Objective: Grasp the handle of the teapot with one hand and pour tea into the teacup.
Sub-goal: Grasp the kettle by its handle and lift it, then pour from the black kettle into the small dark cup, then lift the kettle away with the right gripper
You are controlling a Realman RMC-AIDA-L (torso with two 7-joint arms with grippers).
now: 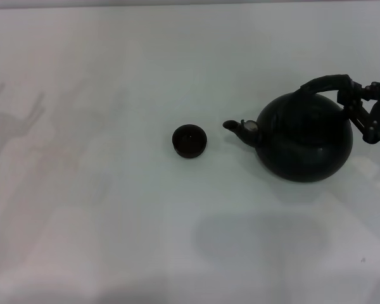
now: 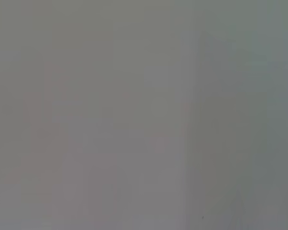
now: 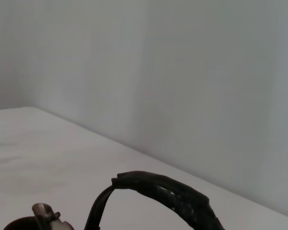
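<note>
We are holding the handle [image 1: 323, 82] with our right gripper [image 1: 353, 101], fingers apparently closing on its right end. The teapot [image 1: 307, 139] is sitting near the tabletop's right edge, spout aiming left toward the teacup [image 1: 189, 140].

bare lab-like test bench: plain white table [image 1: 114, 209] against a blank wall [image 3: 206, 72].

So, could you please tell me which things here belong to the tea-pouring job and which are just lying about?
Job: teapot; its handle; teacup; right gripper, at the handle.
Lying about: nothing, only the white table.
</note>
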